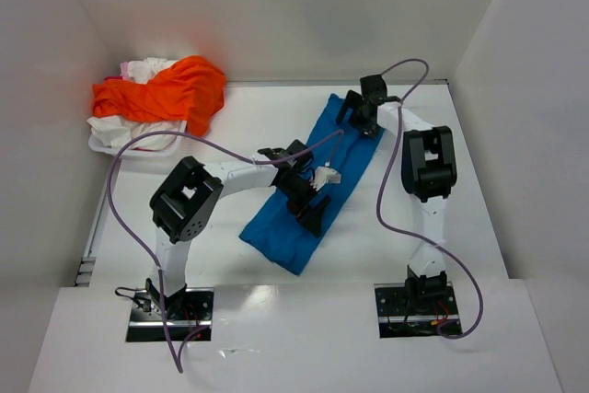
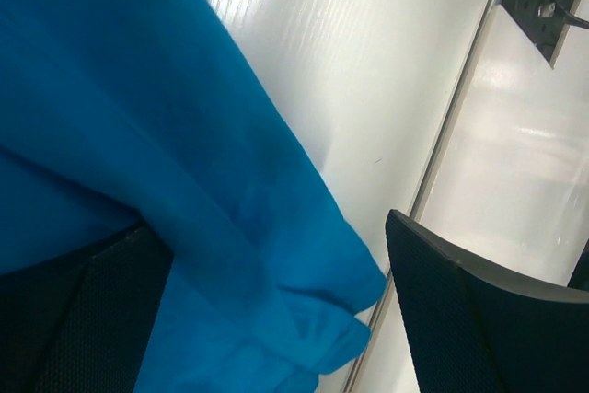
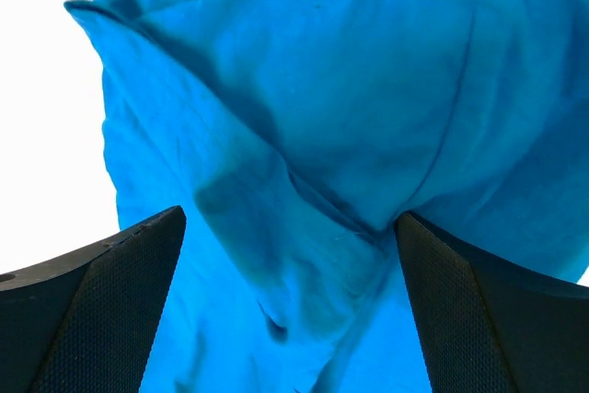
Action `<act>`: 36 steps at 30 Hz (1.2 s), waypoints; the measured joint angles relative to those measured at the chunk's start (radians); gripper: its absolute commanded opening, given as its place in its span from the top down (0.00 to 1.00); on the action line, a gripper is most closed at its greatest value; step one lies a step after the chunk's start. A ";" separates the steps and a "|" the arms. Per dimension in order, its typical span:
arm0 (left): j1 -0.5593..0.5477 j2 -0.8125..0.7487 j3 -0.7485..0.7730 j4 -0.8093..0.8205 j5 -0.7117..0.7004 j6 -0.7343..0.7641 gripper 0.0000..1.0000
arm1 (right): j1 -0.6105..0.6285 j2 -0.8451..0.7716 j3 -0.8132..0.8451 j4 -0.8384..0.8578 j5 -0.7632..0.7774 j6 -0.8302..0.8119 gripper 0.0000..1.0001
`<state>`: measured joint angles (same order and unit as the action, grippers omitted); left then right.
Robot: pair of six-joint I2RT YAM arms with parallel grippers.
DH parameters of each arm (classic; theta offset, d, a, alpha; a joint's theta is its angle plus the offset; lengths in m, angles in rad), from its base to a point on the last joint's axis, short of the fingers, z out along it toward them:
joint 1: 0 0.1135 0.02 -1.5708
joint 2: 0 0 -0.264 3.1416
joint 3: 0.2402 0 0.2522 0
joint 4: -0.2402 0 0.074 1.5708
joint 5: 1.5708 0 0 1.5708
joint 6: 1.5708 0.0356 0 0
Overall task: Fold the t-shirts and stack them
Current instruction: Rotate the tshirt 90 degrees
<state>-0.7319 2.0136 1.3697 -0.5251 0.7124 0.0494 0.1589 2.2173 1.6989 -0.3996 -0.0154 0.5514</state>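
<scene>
White walls close in a white surface (image 1: 230, 126) on three sides, with both arms' bases at its near edge. A bright blue cloth t-shirt (image 1: 276, 232) lies at the middle of it, gathered into a long rumpled strip that runs diagonally from near left to far right. How its layers are folded cannot be made out from above.

In the far left corner a bright orange cloth t-shirt (image 1: 170, 91) sits crumpled on a heap of white and pinkish cloth t-shirts (image 1: 115, 131). It covers most of them, so their number cannot be told. A white rim shows under the heap's near side, but what kind of holder it belongs to is unclear.

The left end effector (image 1: 308, 211) hangs over the strip's near half and hides the cloth beneath it. In the left wrist view its black fingers (image 2: 460, 319) stand wide apart and clamp nothing. A fold of blue cloth lies between them and behind the left one. The frame's lower edge cuts off both fingers.

The right end effector (image 1: 361, 106) is at the strip's far end, and its outline is hard to read from above. In the right wrist view its fingers (image 3: 110, 310) are spread fully, gripping nothing. Bunched blue cloth lies between them and fills nearly the whole view. Whether the pads touch the cloth cannot be told.
</scene>
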 measured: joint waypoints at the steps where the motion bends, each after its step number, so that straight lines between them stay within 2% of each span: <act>1: 0.000 0.000 0.000 0.003 0.001 -0.002 0.00 | 0.009 0.022 0.039 -0.009 -0.002 0.000 0.00; 16: -0.018 0.002 0.000 0.024 0.074 -0.085 0.00 | 0.132 0.399 0.669 -0.130 -0.074 -0.006 0.00; 22: -0.018 0.023 0.005 0.047 0.121 -0.107 0.00 | 0.157 0.490 0.834 -0.175 -0.113 -0.014 0.00; 30: -0.026 0.032 0.005 0.063 0.147 -0.110 0.00 | 0.174 0.526 0.899 -0.200 -0.165 -0.027 0.00; 33: -0.029 -0.002 -0.006 0.061 0.096 -0.115 0.00 | 0.175 0.520 0.892 -0.204 -0.152 -0.034 0.00; 36: -0.027 -0.111 -0.028 0.055 0.018 -0.140 0.00 | 0.169 0.465 0.815 -0.207 -0.137 -0.038 0.00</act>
<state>-0.7589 1.9022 1.3415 -0.4698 0.7300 -0.0902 0.3283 2.6820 2.5137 -0.6064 -0.1520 0.5133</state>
